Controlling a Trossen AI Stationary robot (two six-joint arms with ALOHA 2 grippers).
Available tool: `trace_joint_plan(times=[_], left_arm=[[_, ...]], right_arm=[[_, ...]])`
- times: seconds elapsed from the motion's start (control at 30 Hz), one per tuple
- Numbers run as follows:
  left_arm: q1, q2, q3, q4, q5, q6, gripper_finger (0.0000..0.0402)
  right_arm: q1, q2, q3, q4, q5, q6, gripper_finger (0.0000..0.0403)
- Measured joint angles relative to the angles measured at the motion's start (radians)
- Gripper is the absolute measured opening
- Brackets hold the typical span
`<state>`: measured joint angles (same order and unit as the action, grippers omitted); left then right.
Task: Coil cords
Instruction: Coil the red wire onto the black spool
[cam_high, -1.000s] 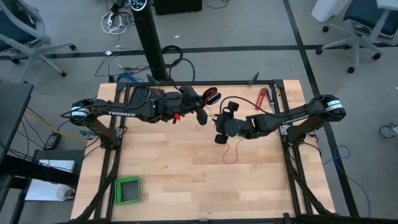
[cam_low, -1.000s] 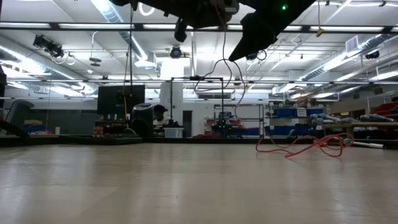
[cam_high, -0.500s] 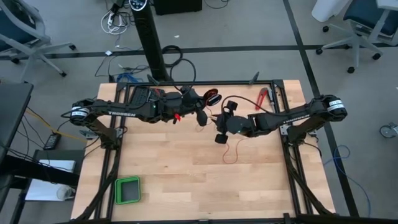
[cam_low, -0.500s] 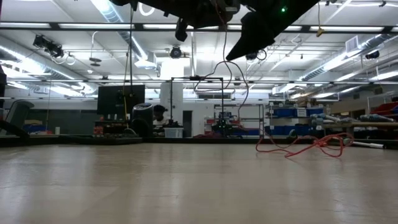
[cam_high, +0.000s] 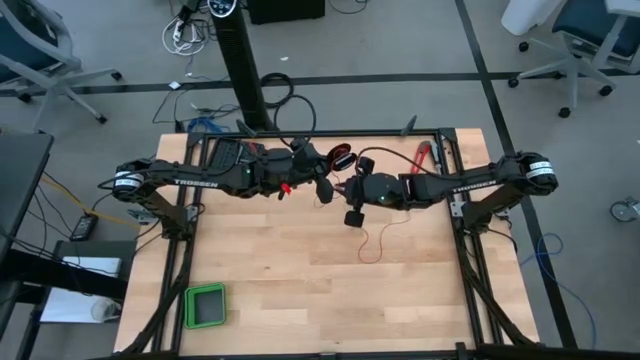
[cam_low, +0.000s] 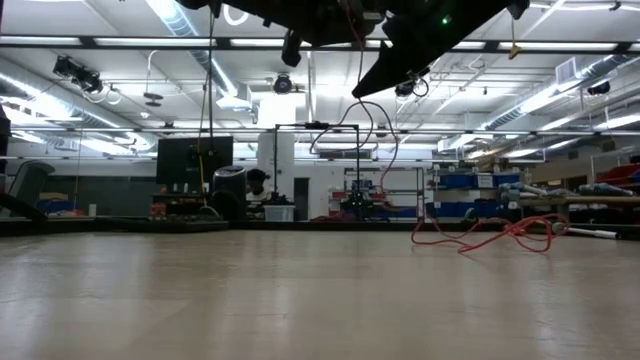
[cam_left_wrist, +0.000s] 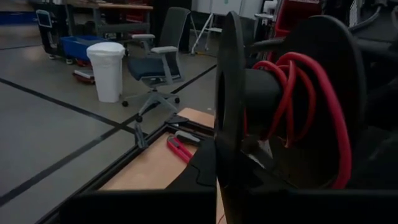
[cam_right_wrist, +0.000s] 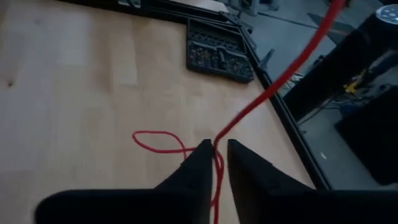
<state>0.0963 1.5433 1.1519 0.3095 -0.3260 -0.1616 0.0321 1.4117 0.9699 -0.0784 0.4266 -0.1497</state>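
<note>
The right gripper (cam_right_wrist: 216, 158) hangs above the middle of the table (cam_high: 300, 280), its two dark fingers (cam_right_wrist: 194, 167) drawn almost together with only a narrow slot between them. The red cord (cam_right_wrist: 273, 81) runs through that slot; the fingers flank it closely, but whether they actually pinch it cannot be told from the right wrist view. From the slot the cord extends in two directions. One run rises as a taut, straight diagonal line away from the fingertips, towards the left gripper (cam_high: 322, 180). The other run hangs in the air above the wooden surface as a loose loop (cam_right_wrist: 158, 142) just ahead of the fingertips. The left gripper is closed on a black spool (cam_left_wrist: 280, 99), held raised beside the right gripper at the far-centre part of the table; several red turns already sit on the spool's hub. The cord's long axis therefore lies along the line joining the two grippers, with the slack tail below and on the near side of the right gripper. The right arm is the nearer one to the free cord. Winding probably depends on the cord staying in line with the spool as it is fed. A red-handled tool (cam_high: 421, 157) lies well clear at the far right edge.
</note>
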Motion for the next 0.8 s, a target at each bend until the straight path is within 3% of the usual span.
trace_joint_plan(times=[0.07, 0.43, 0.63, 0.8], left_arm=[[0.0, 0.0, 0.0, 0.01, 0.0, 0.0, 0.0005], [0.0, 0.0, 0.0, -0.028, 0.04, -0.005, 0.0005], [0.002, -0.001, 0.0, -0.12, 0.023, 0.005, 0.0005], [0.011, -0.001, 0.0, -0.215, -0.022, 0.06, 0.0005]], right_arm=[[-0.006, 0.0, 0.0, 0.003, -0.009, -0.006, 0.0009], [-0.091, -0.022, 0.0, -0.17, 0.124, 0.039, 0.0002], [-0.093, -0.14, 0.0, -0.339, 0.149, 0.099, 0.0001], [-0.061, -0.252, 0.0, -0.365, 0.16, 0.124, 0.0001]])
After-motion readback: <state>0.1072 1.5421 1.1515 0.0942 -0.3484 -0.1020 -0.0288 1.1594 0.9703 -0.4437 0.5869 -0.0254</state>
